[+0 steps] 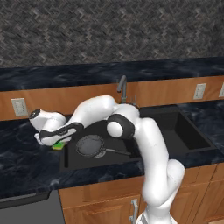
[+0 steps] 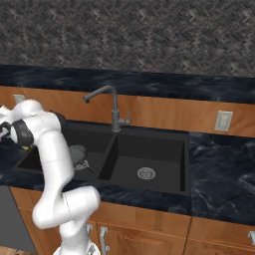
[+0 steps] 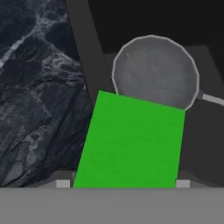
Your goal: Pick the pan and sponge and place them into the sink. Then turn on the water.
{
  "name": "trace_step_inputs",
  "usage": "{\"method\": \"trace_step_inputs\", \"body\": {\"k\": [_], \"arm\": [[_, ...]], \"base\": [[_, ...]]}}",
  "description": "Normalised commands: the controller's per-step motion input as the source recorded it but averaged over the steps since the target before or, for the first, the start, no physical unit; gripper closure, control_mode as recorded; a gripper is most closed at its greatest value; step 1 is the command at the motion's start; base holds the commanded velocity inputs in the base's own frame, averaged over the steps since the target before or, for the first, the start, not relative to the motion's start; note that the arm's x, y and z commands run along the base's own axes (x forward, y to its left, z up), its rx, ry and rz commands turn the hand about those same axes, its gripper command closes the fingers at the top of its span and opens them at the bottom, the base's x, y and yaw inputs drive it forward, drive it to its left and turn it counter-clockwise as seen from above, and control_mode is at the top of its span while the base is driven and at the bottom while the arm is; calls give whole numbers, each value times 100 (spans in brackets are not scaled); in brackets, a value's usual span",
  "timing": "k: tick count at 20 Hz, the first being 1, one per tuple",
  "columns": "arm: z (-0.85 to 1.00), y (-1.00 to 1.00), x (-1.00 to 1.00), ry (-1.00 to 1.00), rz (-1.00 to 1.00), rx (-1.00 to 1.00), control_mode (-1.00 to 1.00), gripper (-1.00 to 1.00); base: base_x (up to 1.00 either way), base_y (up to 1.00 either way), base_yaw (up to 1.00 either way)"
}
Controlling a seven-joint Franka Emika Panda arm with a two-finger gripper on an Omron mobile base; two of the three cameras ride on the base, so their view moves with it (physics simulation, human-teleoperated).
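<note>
The dark grey pan (image 1: 90, 145) lies flat in the left basin of the black sink (image 1: 188, 133), with its thin handle pointing right toward the divider. My gripper (image 1: 54, 143) reaches out over the sink's left rim and is shut on the green sponge (image 1: 58, 146). In the hand view the sponge (image 3: 131, 144) spans the gap between my gripper's (image 3: 123, 183) two tips and hangs over the sink's rim (image 3: 87, 48), covering the near edge of the pan (image 3: 153, 70). The right base view has the pan (image 2: 77, 152) half behind my forearm.
A grey faucet (image 1: 122, 87) rises behind the sink's divider, its spout arching to the left (image 2: 102, 94). Black marble counter (image 1: 26, 166) runs on both sides. The right basin (image 2: 147, 159) holds a silver drain. Wall outlets (image 1: 199, 90) sit on the wooden backsplash.
</note>
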Motion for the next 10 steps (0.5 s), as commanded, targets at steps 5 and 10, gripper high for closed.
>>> {"method": "trace_step_inputs", "body": {"k": [5,10], "arm": [[0,-94,-22,-7,1,3,-100,100],[1,-95,0,-6,0,3,-100,100]], "base": [[0,0,0],[0,0,0]]}}
